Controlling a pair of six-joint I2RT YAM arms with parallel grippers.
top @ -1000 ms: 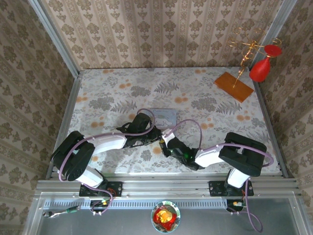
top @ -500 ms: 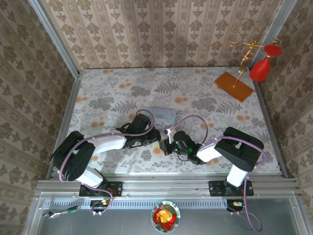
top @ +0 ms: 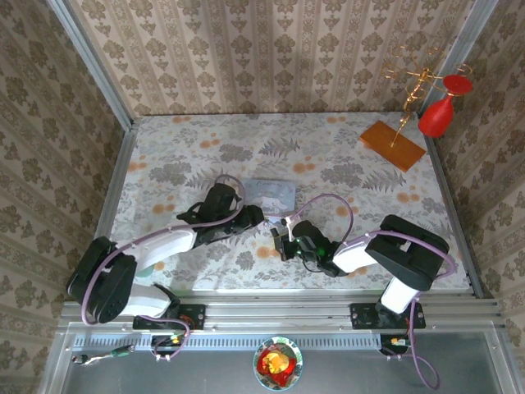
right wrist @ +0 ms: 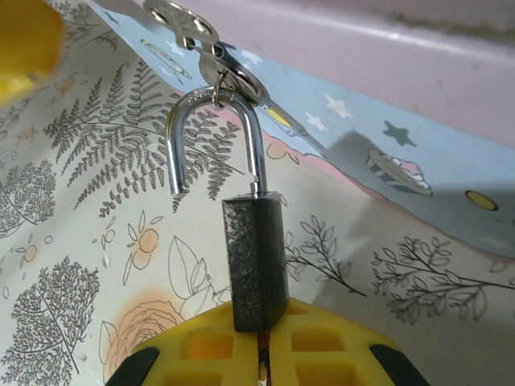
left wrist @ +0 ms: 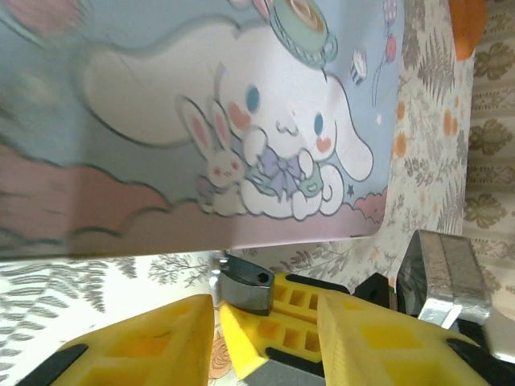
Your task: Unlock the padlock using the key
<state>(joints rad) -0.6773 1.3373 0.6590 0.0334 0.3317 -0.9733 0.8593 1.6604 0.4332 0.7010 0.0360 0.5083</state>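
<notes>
Steel shackle (right wrist: pixel 213 133) noted free at one leg, key (right wrist: pixel 183 18) ringed to it. Clamps padlock (right wrist: pixel 256 257) upright in right gripper (right wrist: pixel 258 338) — likely for steadying. Shows left gripper (left wrist: pixel 265 326) partly open, empty.

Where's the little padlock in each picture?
Top external: padlock, tiny, at the right gripper's tip, just below the blue tin.
Left wrist: bottom middle, below the tin's edge.
Right wrist: centre, gripped from below, tin behind.
Shared landmark: the blue tin.
</notes>
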